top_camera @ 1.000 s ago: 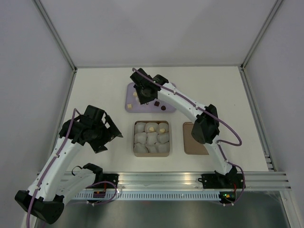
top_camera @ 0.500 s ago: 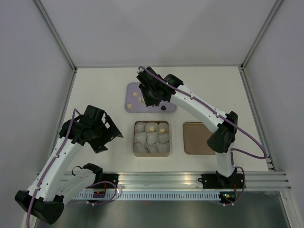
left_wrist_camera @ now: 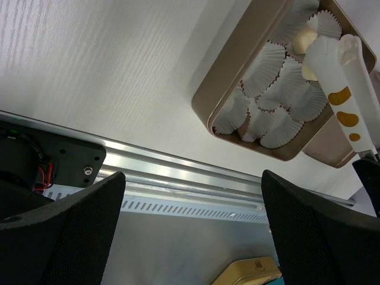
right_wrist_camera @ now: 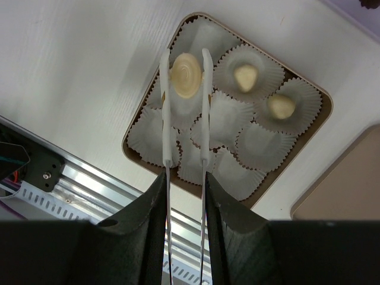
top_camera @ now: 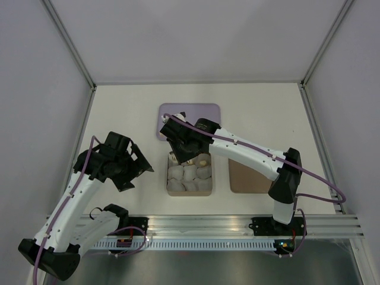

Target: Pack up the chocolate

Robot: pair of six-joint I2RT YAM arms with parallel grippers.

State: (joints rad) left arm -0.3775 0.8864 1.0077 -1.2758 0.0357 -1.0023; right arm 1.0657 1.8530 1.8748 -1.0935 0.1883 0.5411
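Aluminium rail (top_camera: 237,222) along the near edge. Just past it the left arm sits out to the left of the action, left fingers (left_wrist_camera: 65,231) spread wide with nothing between them. No part in this one for now.

On to the middle of the worktop (top_camera: 130,119): the brown box (top_camera: 189,193), lined with white paper cups (right_wrist_camera: 255,145), and the right arm reaching right over it. The wrist view tells the story. The right fingers (right_wrist_camera: 165,119), thin and white, are pinching a pale round chocolate (right_wrist_camera: 186,75) and hanging over the cup at the left end of the far row. Two more pale pieces (right_wrist_camera: 246,76) (right_wrist_camera: 280,107) sit in the other two cups of that row. The nearer cups that show look empty.

So this reads as the placing step, with most of the packing yet to do. The next move calls for a straight drop until the piece sits down inside the crinkled paper. Then comes a small, gentle spread of the fingers, so the tips neither drag the cup nor flick the piece out, and a clean vertical lift.

Just beside the box on the right lies the flat brown lid (top_camera: 240,181), partly under the arm and waiting its turn. Farthest back is the lilac tray (top_camera: 199,113). Its bare part shows a pale piece at the near left corner, and the arm covers the rest of its near edge, so what else is left there cannot be told from above.

Writing? None to read. The orange-brown blotches on one white finger in the left wrist view are only marks, not letters, and no brand shows anywhere.
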